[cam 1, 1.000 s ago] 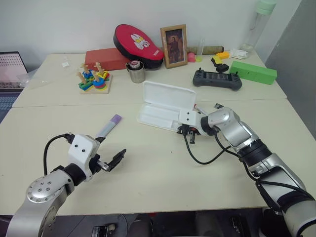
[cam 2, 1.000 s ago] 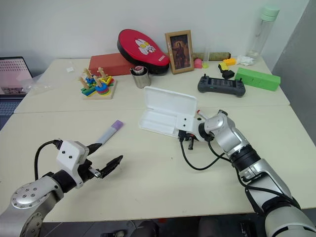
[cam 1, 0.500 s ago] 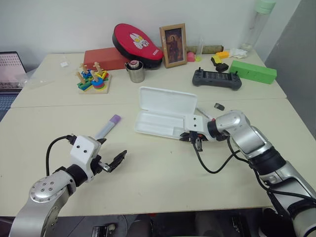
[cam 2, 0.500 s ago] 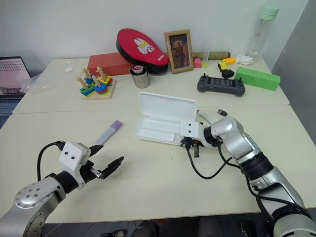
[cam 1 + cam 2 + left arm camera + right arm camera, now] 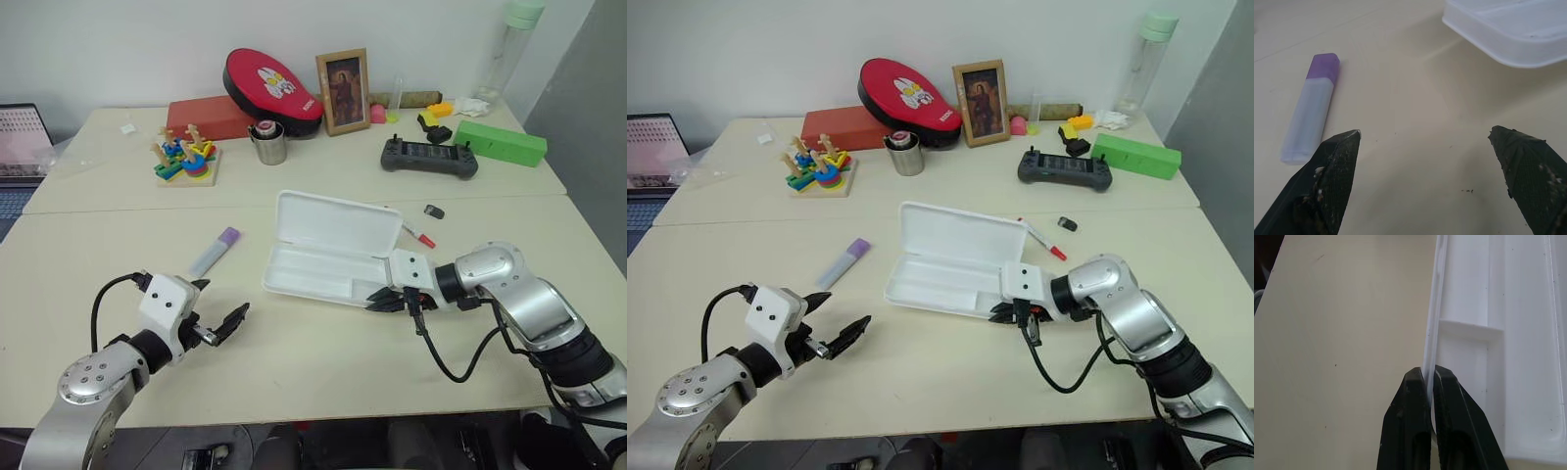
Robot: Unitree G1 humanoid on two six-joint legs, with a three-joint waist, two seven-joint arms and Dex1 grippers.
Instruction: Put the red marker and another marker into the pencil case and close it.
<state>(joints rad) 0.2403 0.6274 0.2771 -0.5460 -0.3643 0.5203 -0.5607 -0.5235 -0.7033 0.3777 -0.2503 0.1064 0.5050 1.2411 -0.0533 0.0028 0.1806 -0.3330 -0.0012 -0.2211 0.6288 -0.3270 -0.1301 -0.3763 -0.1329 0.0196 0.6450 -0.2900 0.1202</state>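
Case lies open, its near rim pinched by the right gripper; left gripper gapes empty; red marker peeks from behind the case.

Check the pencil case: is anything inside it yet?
Empty. The pencil case lies open with bare white compartments; the red marker and the lavender marker lie on the table.

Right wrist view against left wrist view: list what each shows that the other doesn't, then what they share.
Right wrist view alone: the right hand, shut on the pencil case's rim, and the tray's inner dividers. Left wrist view alone: the open left hand above bare table, with another marker, lavender, lying flat beside one finger. Shared: the white pencil case and the table.
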